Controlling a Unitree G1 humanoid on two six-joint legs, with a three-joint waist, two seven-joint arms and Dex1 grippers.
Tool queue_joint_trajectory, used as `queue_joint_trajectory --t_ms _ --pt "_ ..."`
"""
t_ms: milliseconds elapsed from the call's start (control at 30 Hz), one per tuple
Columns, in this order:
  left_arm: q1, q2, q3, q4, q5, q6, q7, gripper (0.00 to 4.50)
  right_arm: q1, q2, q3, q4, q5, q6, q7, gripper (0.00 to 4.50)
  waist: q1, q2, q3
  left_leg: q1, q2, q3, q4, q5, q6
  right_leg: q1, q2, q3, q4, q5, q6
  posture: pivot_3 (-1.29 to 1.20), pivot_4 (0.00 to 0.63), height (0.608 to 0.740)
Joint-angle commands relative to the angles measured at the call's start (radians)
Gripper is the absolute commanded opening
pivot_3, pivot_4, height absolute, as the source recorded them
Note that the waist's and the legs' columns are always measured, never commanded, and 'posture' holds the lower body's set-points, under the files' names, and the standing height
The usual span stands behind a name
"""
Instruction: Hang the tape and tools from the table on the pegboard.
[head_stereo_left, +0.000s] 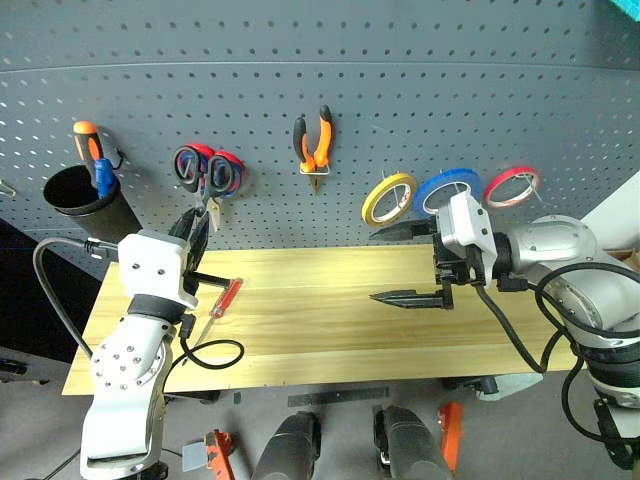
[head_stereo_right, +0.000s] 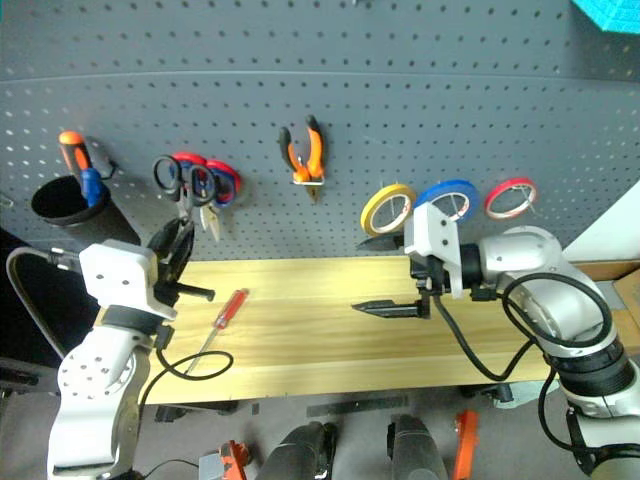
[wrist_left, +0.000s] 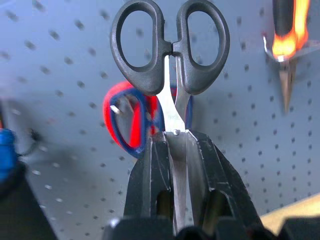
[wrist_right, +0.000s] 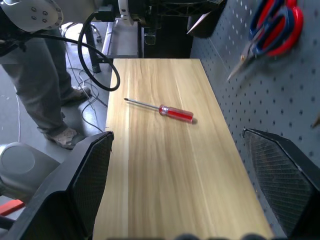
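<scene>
At the pegboard (head_stereo_left: 400, 100), my left pincer (wrist_left: 176, 165) grips the black scissors (wrist_left: 170, 55) by the blades, loops up for hooking; right pincer (wrist_right: 175, 190) gapes over the table (wrist_right: 165, 165), facing the screwdriver (wrist_right: 175, 113).

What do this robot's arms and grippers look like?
The left arm has a white shell and the right arm a silver-grey one, with white blocks at the wrists. Each gripper, left gripper and right gripper, has two long black pointed fingers. The left forearm has rows of small dark dots. Black cables loop from both wrists.
</scene>
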Motion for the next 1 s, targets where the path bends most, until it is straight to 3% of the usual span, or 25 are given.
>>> queue_joint_trajectory --t_ms 33,200,433,1000 --pt "0.008 -0.011 0.044 -0.058 -0.009 0.013 0.026 0.11 -0.024 0.004 -0.001 -0.011 0.000 -0.025 0.020 4.50 0.004 0.000 -0.009 0.000 0.000 0.000 0.000 0.000 0.000 0.000 0.000 0.000 0.000 0.000 0.000 -0.04 0.120 0.740" --pt "0.007 -0.026 0.045 -0.051 -0.078 0.100 0.004 0.11 -0.031 0.008 0.008 -0.011 -0.007 -0.028 0.026 4.50 0.008 0.000 -0.016 0.000 0.000 -0.001 0.005 0.000 0.000 0.001 -0.001 0.000 0.001 0.002 0.000 -0.04 0.121 0.740" --pt "-0.080 0.024 0.063 0.036 -0.158 0.149 -0.060 0.11 -0.027 0.007 0.008 -0.019 -0.010 -0.028 0.020 4.50 0.009 0.000 -0.017 0.000 0.000 -0.003 0.011 0.000 0.000 0.001 0.000 -0.001 0.002 0.004 0.000 -0.07 0.122 0.740" --pt "-0.044 0.026 0.050 0.068 -0.175 0.164 -0.064 0.11 -0.011 -0.006 0.010 -0.033 -0.012 -0.022 0.021 4.50 0.005 0.000 -0.019 0.000 0.000 -0.002 0.012 0.000 0.000 0.001 0.000 -0.001 0.002 0.006 0.000 -0.07 0.135 0.740"
